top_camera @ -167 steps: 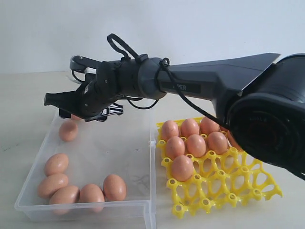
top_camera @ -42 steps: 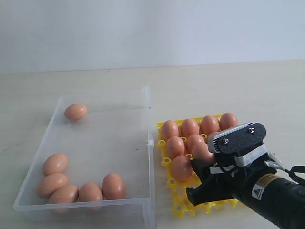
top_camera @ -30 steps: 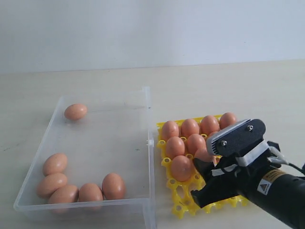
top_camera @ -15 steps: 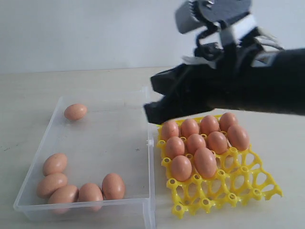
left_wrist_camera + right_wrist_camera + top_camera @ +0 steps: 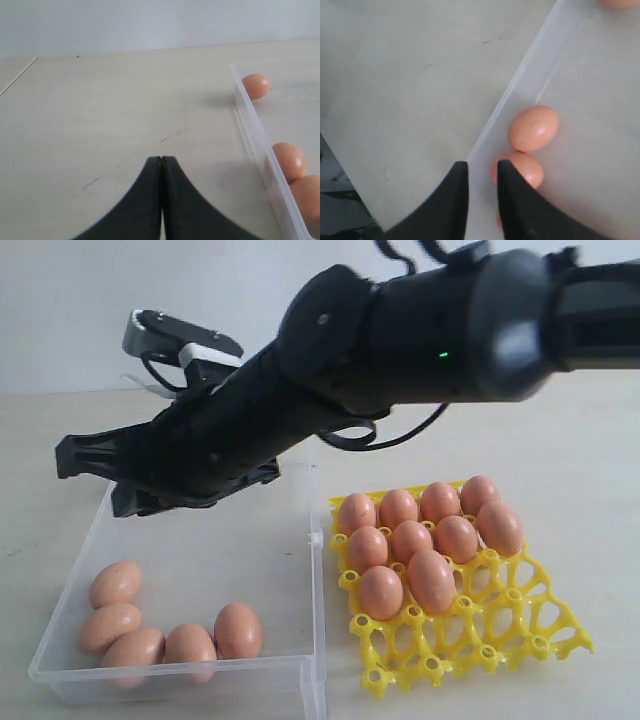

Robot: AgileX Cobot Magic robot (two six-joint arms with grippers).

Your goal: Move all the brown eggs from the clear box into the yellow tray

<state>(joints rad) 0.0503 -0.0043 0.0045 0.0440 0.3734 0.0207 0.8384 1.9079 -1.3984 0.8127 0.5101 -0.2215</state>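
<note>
Several brown eggs lie along the near left corner of the clear box. More eggs fill the far rows of the yellow tray, and two sit in its third row. My right gripper reaches across above the box's left wall. In the right wrist view it is open, straddling the box rim from above, with two eggs just inside. My left gripper is shut and empty over bare table beside the box wall. The box's far egg shows there.
The black right arm spans the scene above the box and hides its far left corner in the exterior view. A beige tabletop surrounds box and tray, which stand side by side.
The right gripper let go of an egg in the tray's third row, rose, and swung left across the box. The box's far egg is now hidden behind the arm.
</note>
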